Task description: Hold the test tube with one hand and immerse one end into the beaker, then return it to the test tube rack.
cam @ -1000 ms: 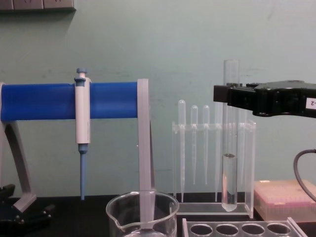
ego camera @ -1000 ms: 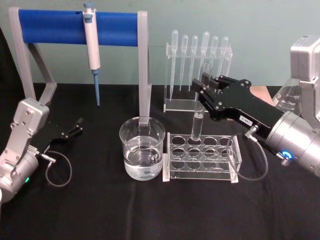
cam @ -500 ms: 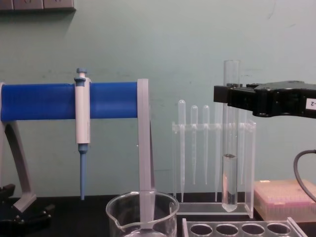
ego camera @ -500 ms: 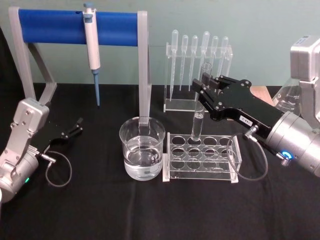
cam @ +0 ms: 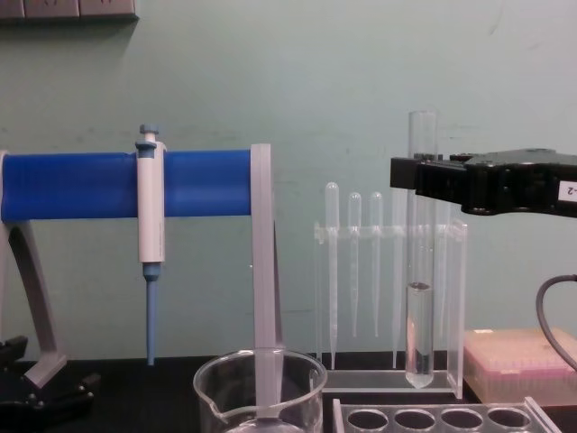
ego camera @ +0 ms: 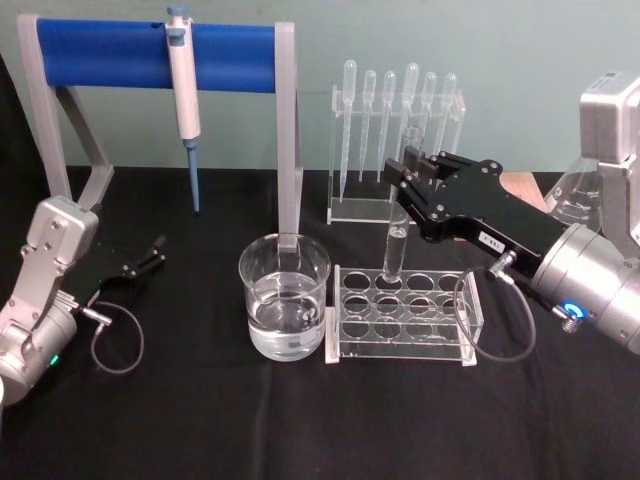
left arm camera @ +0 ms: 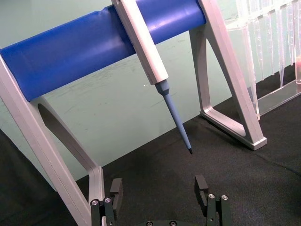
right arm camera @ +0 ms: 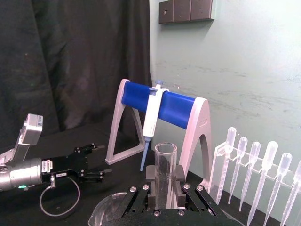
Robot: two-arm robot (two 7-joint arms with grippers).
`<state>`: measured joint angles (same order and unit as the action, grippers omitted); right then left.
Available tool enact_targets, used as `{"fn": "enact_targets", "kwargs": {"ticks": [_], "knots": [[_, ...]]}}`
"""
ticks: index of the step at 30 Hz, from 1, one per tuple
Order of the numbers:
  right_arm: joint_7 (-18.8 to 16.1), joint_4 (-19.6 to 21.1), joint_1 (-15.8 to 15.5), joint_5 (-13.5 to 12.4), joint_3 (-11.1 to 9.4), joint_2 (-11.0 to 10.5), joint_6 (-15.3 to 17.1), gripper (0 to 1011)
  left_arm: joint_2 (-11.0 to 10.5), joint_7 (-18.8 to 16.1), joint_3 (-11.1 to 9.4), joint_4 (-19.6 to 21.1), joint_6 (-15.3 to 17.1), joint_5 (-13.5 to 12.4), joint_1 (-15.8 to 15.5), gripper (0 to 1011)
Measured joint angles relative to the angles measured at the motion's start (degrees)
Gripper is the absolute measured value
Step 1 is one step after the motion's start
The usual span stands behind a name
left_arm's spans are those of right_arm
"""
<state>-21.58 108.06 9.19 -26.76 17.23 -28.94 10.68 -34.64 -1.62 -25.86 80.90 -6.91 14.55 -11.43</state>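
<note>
Holds position unchanged from a second ago. Keeps left gripper (ego camera: 150, 258) parked at far left, jaws wide. Clamps test tube (ego camera: 395, 245) near its rim in right gripper (ego camera: 405, 176), upright to retain liquid, bottom just above test tube rack (ego camera: 400, 318), right of water-filled beaker (ego camera: 284, 300). Leaves pipettes (ego camera: 400, 100) behind untouched.

test tube (ego camera: 395, 245) 1 | beaker (ego camera: 250, 290) 1 | tube rack (ego camera: 440, 302) 1 | pipettor (ego camera: 183, 90) 1 | pipettes (ego camera: 410, 100) probably 6
</note>
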Motion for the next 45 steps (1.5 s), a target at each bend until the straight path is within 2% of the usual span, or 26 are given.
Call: {"fn": "enact_targets", "kwargs": {"ticks": [45], "knots": [[0.0,0.0,0.0,0.0,0.0,0.0,0.0,224,0.0,0.0,0.0,0.0,0.0,0.0,0.0,1000]]}}
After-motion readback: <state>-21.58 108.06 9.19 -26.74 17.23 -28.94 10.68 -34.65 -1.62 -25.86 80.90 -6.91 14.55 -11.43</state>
